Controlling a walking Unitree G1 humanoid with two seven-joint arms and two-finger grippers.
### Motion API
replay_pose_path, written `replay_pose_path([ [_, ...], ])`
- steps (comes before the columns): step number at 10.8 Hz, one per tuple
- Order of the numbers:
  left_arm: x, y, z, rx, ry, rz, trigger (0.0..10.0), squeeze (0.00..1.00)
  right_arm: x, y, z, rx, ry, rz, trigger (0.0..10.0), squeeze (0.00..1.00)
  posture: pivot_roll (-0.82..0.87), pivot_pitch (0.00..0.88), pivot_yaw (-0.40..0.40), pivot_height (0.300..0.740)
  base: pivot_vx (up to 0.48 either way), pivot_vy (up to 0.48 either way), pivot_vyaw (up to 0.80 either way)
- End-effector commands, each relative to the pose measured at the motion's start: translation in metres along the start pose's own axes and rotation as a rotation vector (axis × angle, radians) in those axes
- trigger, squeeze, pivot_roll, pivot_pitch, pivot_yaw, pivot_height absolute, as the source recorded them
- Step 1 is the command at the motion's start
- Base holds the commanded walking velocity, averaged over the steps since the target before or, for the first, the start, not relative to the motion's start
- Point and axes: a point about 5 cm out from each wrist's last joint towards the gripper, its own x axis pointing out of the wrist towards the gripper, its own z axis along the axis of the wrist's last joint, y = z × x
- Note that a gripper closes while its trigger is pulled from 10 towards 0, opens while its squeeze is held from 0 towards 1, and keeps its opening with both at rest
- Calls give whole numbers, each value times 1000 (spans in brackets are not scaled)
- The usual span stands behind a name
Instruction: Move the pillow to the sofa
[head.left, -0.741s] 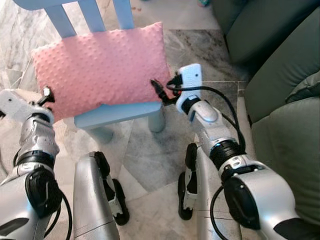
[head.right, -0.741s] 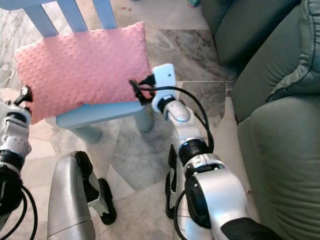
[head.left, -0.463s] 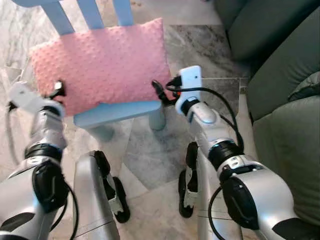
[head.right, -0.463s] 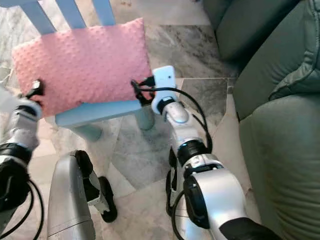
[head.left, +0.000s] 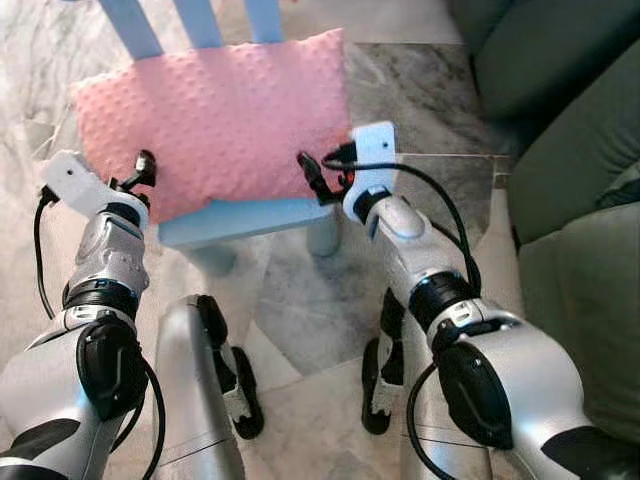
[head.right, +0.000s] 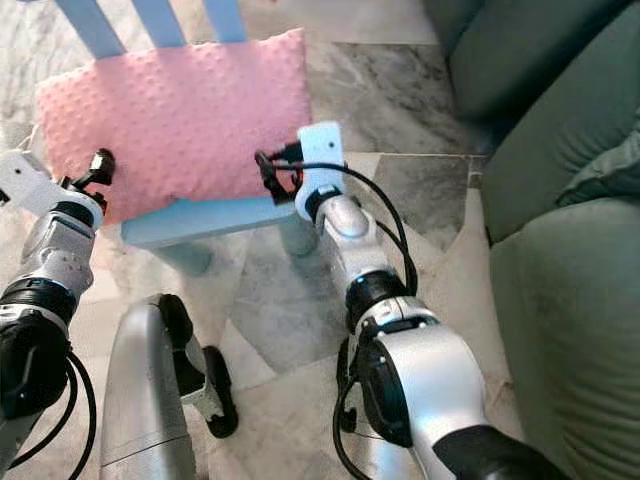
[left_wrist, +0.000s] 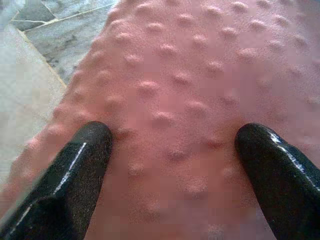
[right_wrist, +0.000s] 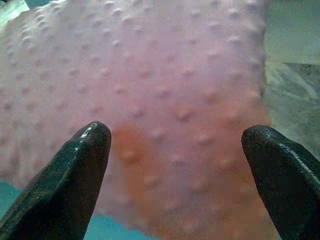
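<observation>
A pink dotted pillow (head.left: 215, 110) lies on the seat of a light blue chair (head.left: 255, 217). My left gripper (head.left: 145, 170) is at the pillow's near left corner, open, with both fingertips touching the fabric (left_wrist: 190, 75). At the pillow's near right edge my right gripper (head.left: 312, 180) is open as well, its fingers spread wide against the pillow (right_wrist: 150, 65). The green sofa (head.left: 585, 150) stands on the right.
The chair's slatted back (head.left: 200, 20) rises behind the pillow and its legs (head.left: 322, 235) stand on the marble floor (head.left: 300, 300). My own legs and feet (head.left: 230, 380) are below, close to the chair. Open floor lies between chair and sofa.
My left gripper has moved slightly further in at the pillow's left corner. The right gripper stays at the right edge. The camera has shifted slightly.
</observation>
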Motion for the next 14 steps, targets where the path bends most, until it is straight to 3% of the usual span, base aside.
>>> replay_pose_path([
  [1, -6, 21, -9, 46, 37, 60, 10000, 0, -1, 7, -10, 5, 41, 7, 10000, 0, -76, 634, 43, 506, 0, 0, 0],
  [4, -12, 41, -10, 88, 60, 143, 10000, 0, -4, -1, -14, -71, 62, -60, 10000, 0, -63, 643, 46, 506, 0, 0, 0],
  [9, -16, 44, -23, 112, 113, 122, 10000, 0, -7, 11, -29, -28, 129, 0, 10000, 0, -52, 648, 57, 506, 0, 0, 0],
  [10, -17, 43, -27, 123, 125, 96, 1333, 0, -8, 15, -34, 18, 152, 10, 4353, 0, -49, 647, 57, 506, 0, 0, 0],
  [11, -17, 43, -28, 121, 127, 92, 0, 0, -8, 16, -34, 37, 148, 10, 0, 0, -43, 650, 59, 506, 0, 0, 0],
  [14, -18, 44, -30, 131, 133, 91, 0, 0, -9, 16, -37, 36, 147, 10, 0, 0, -43, 651, 62, 506, 0, 0, 0],
])
